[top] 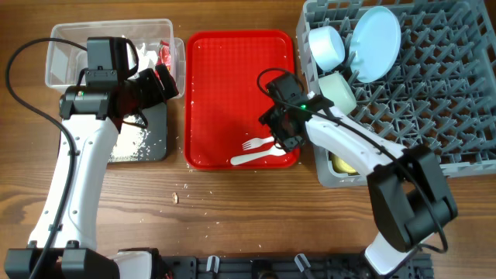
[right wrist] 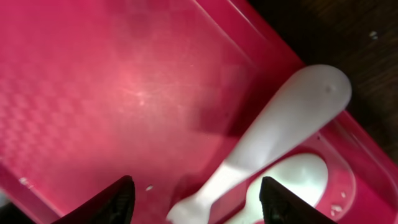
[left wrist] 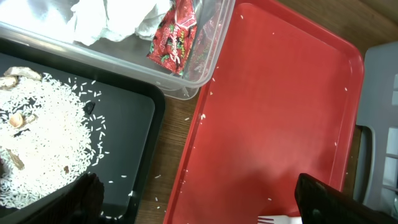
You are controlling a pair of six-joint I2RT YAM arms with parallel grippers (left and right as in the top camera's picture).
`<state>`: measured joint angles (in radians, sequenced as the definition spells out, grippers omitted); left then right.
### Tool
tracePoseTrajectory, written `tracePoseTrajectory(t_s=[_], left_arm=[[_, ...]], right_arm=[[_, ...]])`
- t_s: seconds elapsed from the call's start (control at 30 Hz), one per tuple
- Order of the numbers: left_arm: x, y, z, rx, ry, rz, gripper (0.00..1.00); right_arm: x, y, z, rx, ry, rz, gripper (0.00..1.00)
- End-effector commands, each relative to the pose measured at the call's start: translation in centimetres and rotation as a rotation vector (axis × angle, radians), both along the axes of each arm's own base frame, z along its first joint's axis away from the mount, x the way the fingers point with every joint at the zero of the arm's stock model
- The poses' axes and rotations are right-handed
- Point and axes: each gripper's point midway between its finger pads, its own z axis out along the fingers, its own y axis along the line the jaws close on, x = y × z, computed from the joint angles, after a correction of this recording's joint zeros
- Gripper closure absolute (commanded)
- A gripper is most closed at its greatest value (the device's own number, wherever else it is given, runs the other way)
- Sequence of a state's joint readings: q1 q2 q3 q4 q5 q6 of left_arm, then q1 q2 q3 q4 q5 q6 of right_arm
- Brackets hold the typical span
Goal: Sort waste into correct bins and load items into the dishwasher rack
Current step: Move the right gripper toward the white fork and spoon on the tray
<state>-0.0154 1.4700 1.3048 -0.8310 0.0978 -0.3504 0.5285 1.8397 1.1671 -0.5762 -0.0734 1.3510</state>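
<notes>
The white fork (top: 252, 144) and spoon (top: 260, 158) lie at the front of the red tray (top: 232, 77). My right gripper (top: 285, 138) hovers low over the fork's handle and the spoon's bowl, open. In the right wrist view its fingers (right wrist: 199, 202) straddle a white handle (right wrist: 280, 130) without touching it. My left gripper (top: 159, 84) is open and empty (left wrist: 205, 202) between the black tray (top: 151, 147) and the red tray. The clear tub (top: 62, 54) holds tissue (left wrist: 112, 18) and the red wrapper (left wrist: 174, 43). Rice-like scraps (left wrist: 43, 137) lie in the black tray.
The grey rack (top: 434, 93) at the right holds the pale blue plate (top: 376, 43), two bowls (top: 327, 46) (top: 339, 91) and the yellow cup (top: 343, 164). A few crumbs (top: 175, 198) lie on the wooden table.
</notes>
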Motion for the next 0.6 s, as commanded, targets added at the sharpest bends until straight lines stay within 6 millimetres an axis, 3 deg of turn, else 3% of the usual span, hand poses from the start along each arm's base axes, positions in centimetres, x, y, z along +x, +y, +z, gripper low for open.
tracePoseTrajectory(t_s=[0.0,0.13,0.33,0.37,0.43,0.57], left_arm=[[0.2,0.3,0.1,0.004,-0.002,0.011,0.00],[0.2,0.3,0.1,0.004,-0.002,0.011,0.00],[0.2,0.3,0.1,0.004,-0.002,0.011,0.00],[0.2,0.3,0.1,0.004,-0.003,0.010,0.00],[0.2,0.3,0.1,0.004,-0.002,0.010,0.00],[0.2,0.3,0.1,0.004,-0.003,0.010,0.00]], right_arm=[[-0.2,0.2,-0.9,0.003,0.023,-0.011,0.35],[-0.6,0.6,-1.1,0.033,0.050,-0.029,0.34],[-1.0,2.0,-3.3,0.078,0.106,-0.019,0.38],[-0.9,2.1,-3.3,0.080,0.104,-0.018,0.44],[-0.9,2.1,-3.2,0.081,0.101,-0.015,0.67],[-0.3,2.8,-2.9,0.100,0.061,0.045,0.96]])
